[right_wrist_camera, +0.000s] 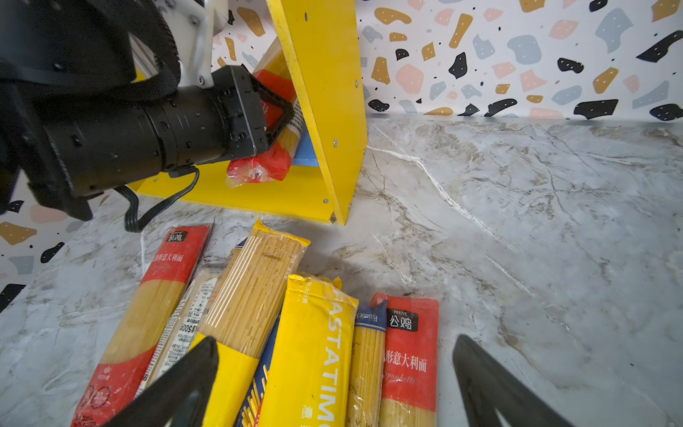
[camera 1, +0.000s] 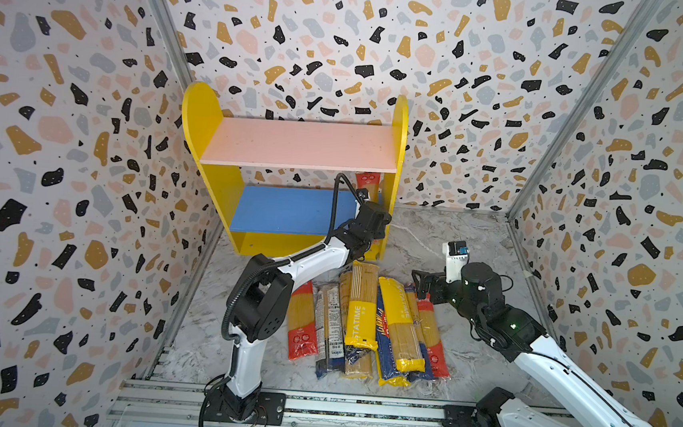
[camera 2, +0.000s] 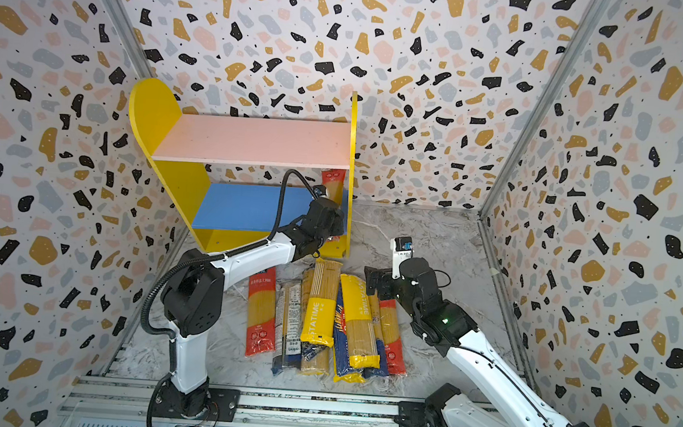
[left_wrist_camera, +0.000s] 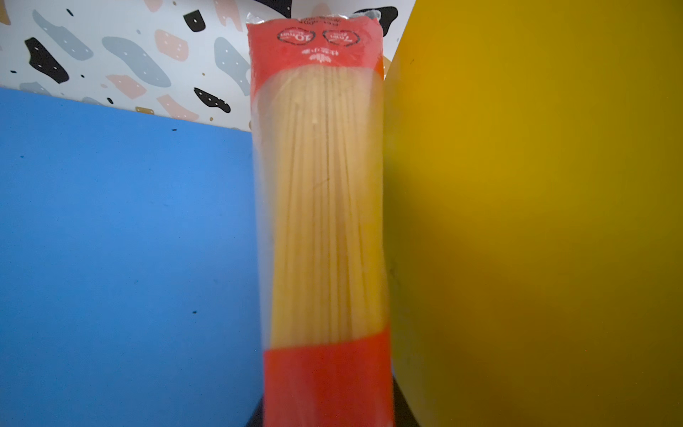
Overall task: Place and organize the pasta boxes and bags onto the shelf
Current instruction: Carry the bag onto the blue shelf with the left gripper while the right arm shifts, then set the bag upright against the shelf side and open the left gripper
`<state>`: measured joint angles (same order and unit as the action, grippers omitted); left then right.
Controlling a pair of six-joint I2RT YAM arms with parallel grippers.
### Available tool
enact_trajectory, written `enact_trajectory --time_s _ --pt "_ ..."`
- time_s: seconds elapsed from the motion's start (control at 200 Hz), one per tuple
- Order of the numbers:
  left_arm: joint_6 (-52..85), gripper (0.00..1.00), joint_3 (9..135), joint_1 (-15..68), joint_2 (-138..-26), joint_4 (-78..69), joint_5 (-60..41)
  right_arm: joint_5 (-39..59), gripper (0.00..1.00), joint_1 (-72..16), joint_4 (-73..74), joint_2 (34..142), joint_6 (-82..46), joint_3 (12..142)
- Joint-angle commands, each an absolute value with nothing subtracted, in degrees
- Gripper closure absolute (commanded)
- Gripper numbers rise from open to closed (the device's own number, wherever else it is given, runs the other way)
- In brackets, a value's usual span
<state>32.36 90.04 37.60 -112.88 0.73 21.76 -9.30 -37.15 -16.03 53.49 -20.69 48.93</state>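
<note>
The shelf point(camera 1: 200, 128) has yellow sides, a pink top board and a blue lower one. The spaghetti packs point(camera 1: 360, 320) show red, yellow and dark-blue wrapping on a grey-veined marble tabletop point(camera 1: 455, 227).

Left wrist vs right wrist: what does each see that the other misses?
Only the left wrist view: the red spaghetti pack seen lengthwise up to its printed far end, over a wide stretch of the blue lower board.
Only the right wrist view: the left gripper shut on that pack, the pile of packs lying on the marble table, and the open right gripper pointed at them.
Both: that pack beside the shelf's yellow side panel.
</note>
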Motion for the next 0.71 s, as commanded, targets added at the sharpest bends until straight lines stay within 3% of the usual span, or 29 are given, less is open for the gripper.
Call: enact_trajectory --time_s 0.0,0.105,0.205,0.265,0.35,0.395,0.476,0.701 --pt "32.25 0.75 94.13 37.27 -111.0 -9.23 22.89 -10.46 0.01 -37.29 -16.93 52.21 -20.42 51.32" --pt "32.76 0.73 94.31 37.27 -111.13 -9.51 22.43 -10.51 0.01 -37.34 -17.46 52.22 -20.31 51.5" --pt "33.18 0.64 94.71 37.26 -111.7 -9.57 21.69 -10.63 0.01 -37.32 -17.83 51.82 -20.49 51.34" --pt "33.38 0.54 94.78 37.27 -111.88 -9.67 21.13 -10.8 0.01 -37.34 -17.97 51.53 -20.71 51.25" --pt "33.73 0.26 95.19 37.27 -112.31 -9.6 20.16 -11.1 0.01 -37.33 -18.29 51.23 -20.86 51.22" --pt "33.95 0.2 95.87 37.27 -112.63 -8.71 20.05 -11.25 0.01 -37.34 -18.56 51.16 -20.95 51.28" --pt "34.01 0.16 96.51 37.27 -112.64 -7.54 19.76 -11.44 0.01 -37.34 -18.91 51.15 -21.2 51.42" --pt "34.41 0.15 92.35 37.27 -109.47 -7.14 18.73 -11.21 0.01 -37.3 -19.22 51.24 -22.18 51.23"
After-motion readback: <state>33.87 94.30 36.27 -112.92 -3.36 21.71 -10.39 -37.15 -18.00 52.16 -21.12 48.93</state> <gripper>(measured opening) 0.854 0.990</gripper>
